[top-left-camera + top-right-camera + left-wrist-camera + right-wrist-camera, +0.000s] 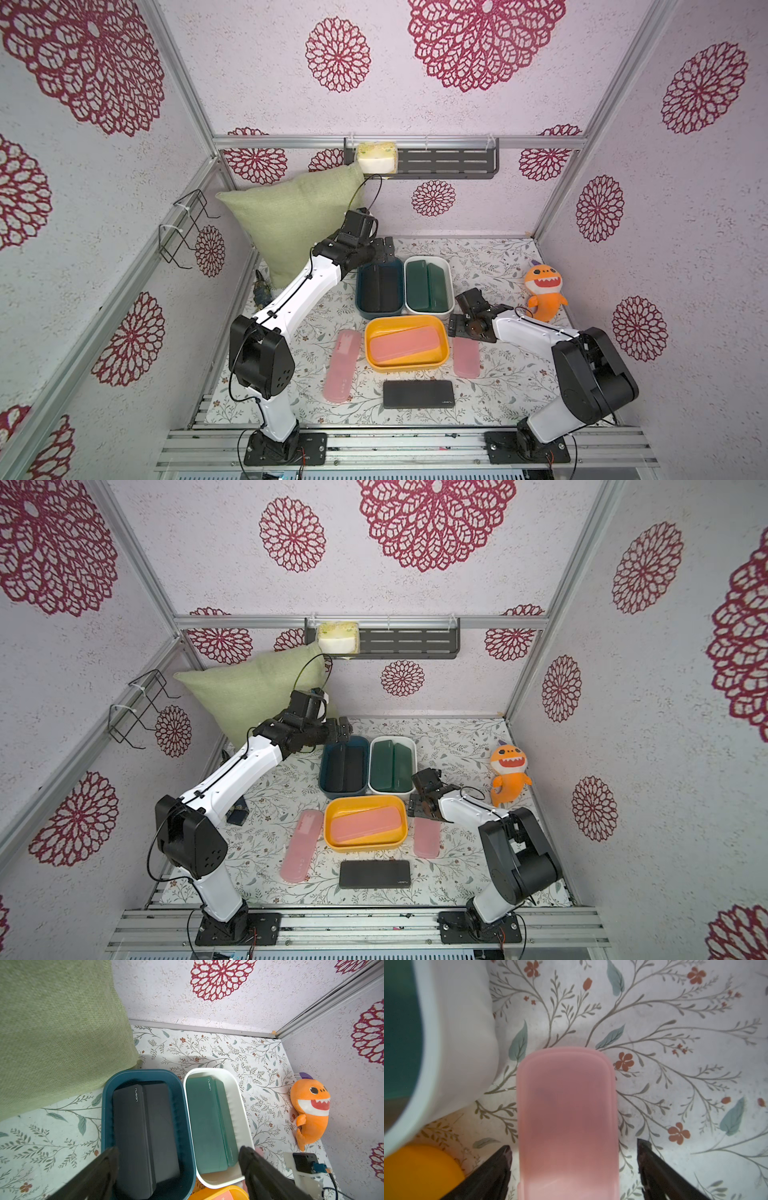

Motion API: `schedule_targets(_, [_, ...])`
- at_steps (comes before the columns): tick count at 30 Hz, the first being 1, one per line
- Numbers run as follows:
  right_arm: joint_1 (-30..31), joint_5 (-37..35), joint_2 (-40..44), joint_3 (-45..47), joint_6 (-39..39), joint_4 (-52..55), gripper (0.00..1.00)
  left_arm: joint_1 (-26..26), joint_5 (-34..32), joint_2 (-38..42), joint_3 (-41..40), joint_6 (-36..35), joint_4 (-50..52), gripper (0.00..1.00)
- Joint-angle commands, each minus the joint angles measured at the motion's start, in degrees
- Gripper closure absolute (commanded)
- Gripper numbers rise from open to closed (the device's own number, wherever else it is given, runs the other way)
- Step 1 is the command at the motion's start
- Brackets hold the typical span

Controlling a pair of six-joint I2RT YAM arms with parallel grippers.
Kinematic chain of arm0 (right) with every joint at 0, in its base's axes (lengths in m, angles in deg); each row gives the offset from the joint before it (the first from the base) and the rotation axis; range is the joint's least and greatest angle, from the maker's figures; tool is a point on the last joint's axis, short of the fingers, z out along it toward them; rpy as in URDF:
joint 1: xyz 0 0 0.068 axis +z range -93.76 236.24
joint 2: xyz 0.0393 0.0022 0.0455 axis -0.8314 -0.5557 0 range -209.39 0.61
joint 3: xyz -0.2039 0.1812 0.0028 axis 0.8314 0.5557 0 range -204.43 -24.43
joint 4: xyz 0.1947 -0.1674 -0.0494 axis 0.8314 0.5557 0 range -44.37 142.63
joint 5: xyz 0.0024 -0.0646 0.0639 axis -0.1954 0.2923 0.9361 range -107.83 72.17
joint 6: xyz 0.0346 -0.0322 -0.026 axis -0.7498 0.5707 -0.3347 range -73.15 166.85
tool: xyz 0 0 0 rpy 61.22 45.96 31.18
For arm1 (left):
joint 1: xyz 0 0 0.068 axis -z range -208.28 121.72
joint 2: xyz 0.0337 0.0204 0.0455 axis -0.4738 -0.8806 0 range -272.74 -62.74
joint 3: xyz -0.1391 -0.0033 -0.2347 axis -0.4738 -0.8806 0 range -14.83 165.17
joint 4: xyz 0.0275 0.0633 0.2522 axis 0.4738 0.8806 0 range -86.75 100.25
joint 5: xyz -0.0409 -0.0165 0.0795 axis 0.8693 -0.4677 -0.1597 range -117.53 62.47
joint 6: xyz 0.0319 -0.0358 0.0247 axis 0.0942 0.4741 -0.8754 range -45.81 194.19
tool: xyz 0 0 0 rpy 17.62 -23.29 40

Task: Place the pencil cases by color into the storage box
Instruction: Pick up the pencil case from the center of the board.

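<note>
Three bins stand mid-table. The blue bin [360,291] holds two black pencil cases [145,1126]. Dark green cases [209,1122] lie in the white bin [448,286]. One pink case [405,343] lies slanted in the yellow bin [374,330]. On the mat lie a pink case [341,365] at left, a black case [418,394] in front, and a pink case [566,1115] to the right of the yellow bin. My right gripper [574,1151] is open, low over that right pink case, one finger on each side, not touching. My left gripper [178,1155] hangs open and empty above the blue bin's far end.
An orange plush toy [544,293] sits at the right wall. A green pillow [291,224] leans in the back left corner behind the left arm. A dark shelf [449,164] with a yellow sponge [376,157] hangs on the back wall, a wire rack [187,226] on the left wall.
</note>
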Motion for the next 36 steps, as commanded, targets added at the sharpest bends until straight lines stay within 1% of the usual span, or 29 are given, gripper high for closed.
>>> schedule_targets(1, [0.3,-0.9,-0.7,0.1,-0.9,-1.2,0.04,-0.6,-0.2,2.2,-0.3,0.2,-0.4,0.03])
schedule_targets(10, [0.3,-0.7,-3.5,0.9,-0.5,-3.1,0.04,-0.8,0.1,2.0,-0.5,0.4,0.0,0.03])
schedule_targets(16, [0.3,-1.1,-3.9,1.7,-0.7,-3.4,0.06,-1.0,0.3,2.6,-1.1,0.3,0.1,0.03])
schedule_targets(21, [0.3,-1.8,-3.5,1.8,-0.8,-2.8,0.13,-1.0,0.6,3.0,-1.4,0.3,0.0,0.03])
schedule_targets(27, [0.1,-2.6,-2.5,2.1,-0.7,-2.5,0.28,-1.1,0.9,3.5,-2.3,0.3,-0.1,0.03])
schedule_targets(30, [-0.1,-3.0,-1.6,2.3,-0.6,-2.6,0.34,-1.2,0.9,4.1,-3.0,0.3,-0.3,0.03])
schedule_targets(36, [-0.7,-4.1,1.9,2.4,1.2,-2.1,0.36,-2.0,1.0,6.0,-5.2,1.2,-1.1,0.03])
